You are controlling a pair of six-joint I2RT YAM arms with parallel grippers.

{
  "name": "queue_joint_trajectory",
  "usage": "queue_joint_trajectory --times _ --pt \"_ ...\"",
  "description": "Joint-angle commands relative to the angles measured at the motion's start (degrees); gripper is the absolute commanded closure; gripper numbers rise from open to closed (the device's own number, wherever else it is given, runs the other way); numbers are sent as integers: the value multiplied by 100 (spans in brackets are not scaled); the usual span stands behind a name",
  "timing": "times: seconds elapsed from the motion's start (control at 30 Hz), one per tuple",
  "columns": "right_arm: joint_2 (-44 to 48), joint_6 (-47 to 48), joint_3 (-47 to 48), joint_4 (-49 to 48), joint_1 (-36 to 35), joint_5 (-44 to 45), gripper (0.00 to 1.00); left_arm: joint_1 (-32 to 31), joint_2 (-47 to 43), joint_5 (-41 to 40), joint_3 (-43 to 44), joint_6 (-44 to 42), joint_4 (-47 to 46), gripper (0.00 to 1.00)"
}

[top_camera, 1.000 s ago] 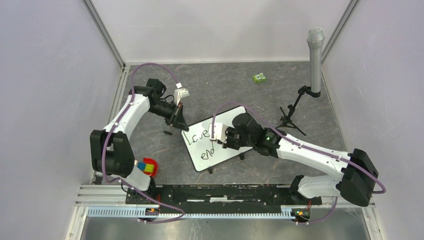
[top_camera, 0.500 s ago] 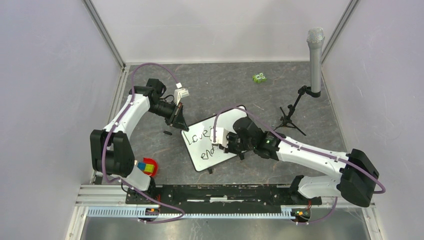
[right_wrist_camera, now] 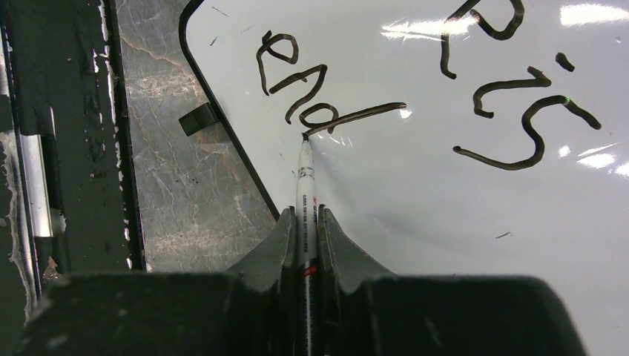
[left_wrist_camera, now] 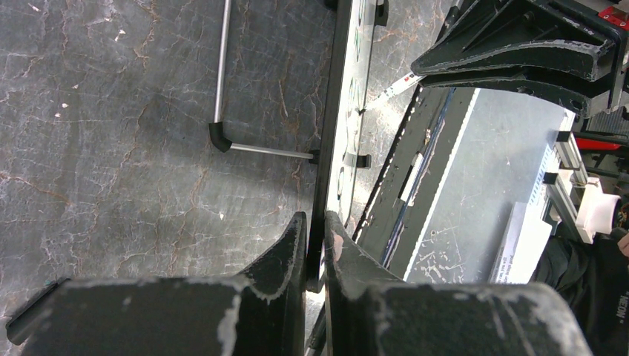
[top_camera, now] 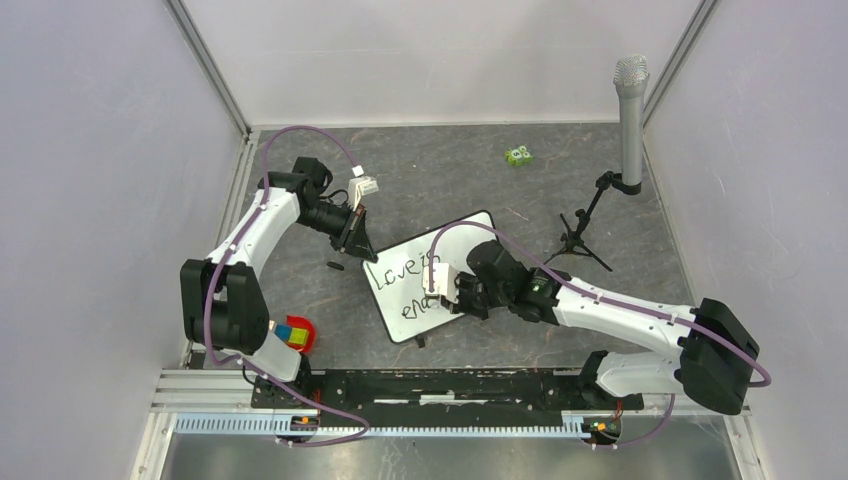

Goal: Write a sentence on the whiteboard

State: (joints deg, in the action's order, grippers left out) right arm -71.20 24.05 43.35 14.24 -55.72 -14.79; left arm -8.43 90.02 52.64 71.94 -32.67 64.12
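The whiteboard carries a black handwritten sentence on its left part. The far line reads "Love is". The near line reads "end", with a long stroke running off the d. The marker has small red and black print on its white barrel, too small to read. Print on a white label by the near rail is also too blurred to read.

White links, black joints, purple cables, scuffed black left end effector
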Motion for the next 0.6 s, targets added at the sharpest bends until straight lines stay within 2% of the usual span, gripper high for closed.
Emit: queue_joint_trajectory --times 0.0,0.57 --pt "68 56 30 43 31 366 100 -45 73 -178 24 -162 31 98" --pt "113 136 253 227 36 355 100 -45 71 -184 6 -161 31 98"
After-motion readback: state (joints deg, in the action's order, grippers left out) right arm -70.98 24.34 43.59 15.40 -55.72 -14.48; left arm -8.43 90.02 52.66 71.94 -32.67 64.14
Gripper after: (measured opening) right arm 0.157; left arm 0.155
